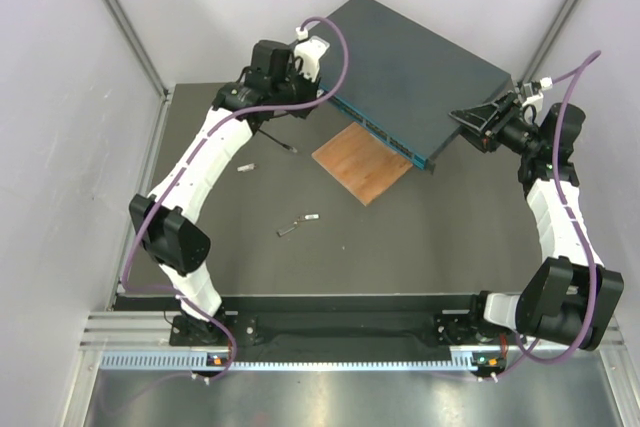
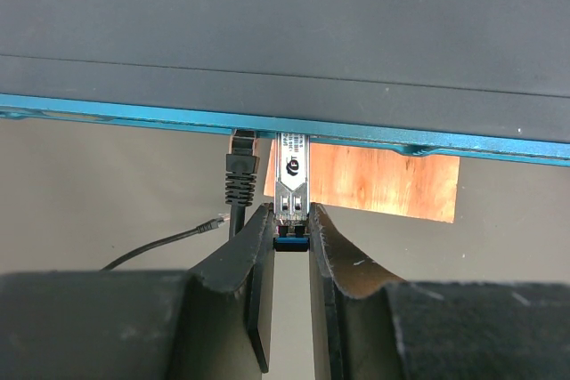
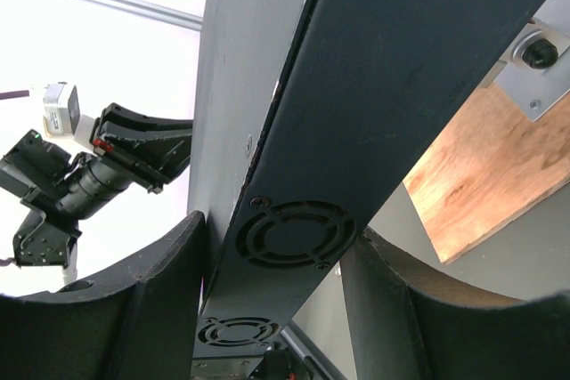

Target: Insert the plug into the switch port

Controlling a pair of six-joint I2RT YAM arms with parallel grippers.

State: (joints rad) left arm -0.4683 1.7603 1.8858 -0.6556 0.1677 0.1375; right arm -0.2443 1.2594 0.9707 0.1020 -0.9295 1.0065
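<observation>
Small loose grey pieces (image 1: 311,217) lay on the dark bench (image 1: 420,247) near a brown wooden square board (image 1: 362,162). The small pale plug (image 2: 216,221) tipping a thin black cable (image 2: 160,242) rested on the bench, apart from the wide dark blue-grey network switch (image 2: 285,24). The left tool (image 2: 291,215) was clamped on a silver blue-tabbed module (image 2: 292,171) only partly in a switch port (image 2: 292,135). The right tool (image 3: 280,238) gripped the switch's vented end.

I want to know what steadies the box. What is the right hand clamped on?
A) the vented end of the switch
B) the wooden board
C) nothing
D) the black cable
A: the right wrist view shows the right hand with one finger on each side of the switch, by its round vents.
</observation>
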